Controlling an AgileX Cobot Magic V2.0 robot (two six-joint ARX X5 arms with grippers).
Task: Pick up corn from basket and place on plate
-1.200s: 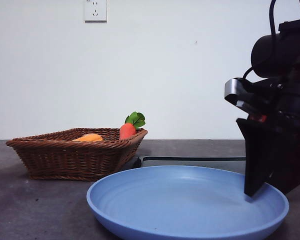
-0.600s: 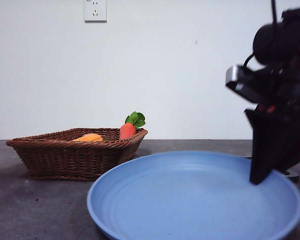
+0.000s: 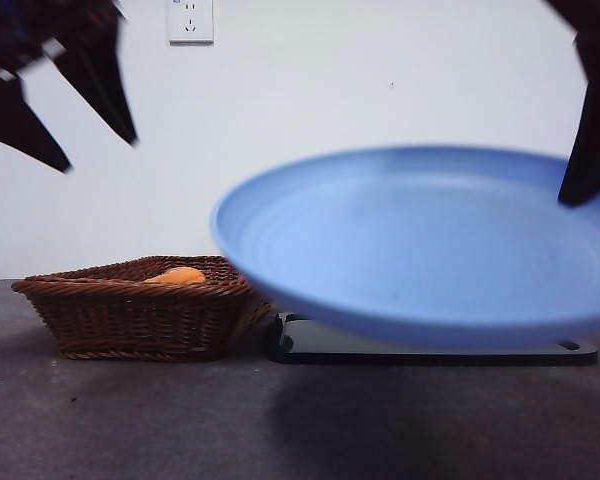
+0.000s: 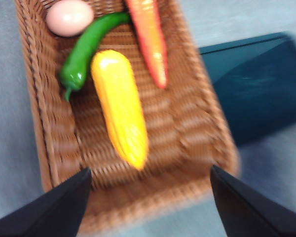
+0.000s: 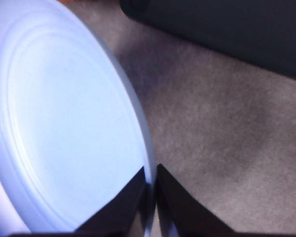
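Between the right gripper's [image 5: 152, 190] clamped jaws sits the plate's [image 5: 64, 123] rim, lifted off the table; below the left gripper's [image 4: 148, 197] wide-apart jaws the corn [image 4: 119, 106] lies in the basket [image 4: 197, 148].

The basket [image 4: 197, 148] is brown woven wicker, rough and ribbed; the corn [image 4: 119, 106] in it looks like smooth glossy plastic with fine ridges. The plate [image 3: 430, 250] is smooth, softly sheened blue — the tabletop [image 3: 130, 420] grey, matt and grainy — the tray [image 3: 430, 350] dark and slick
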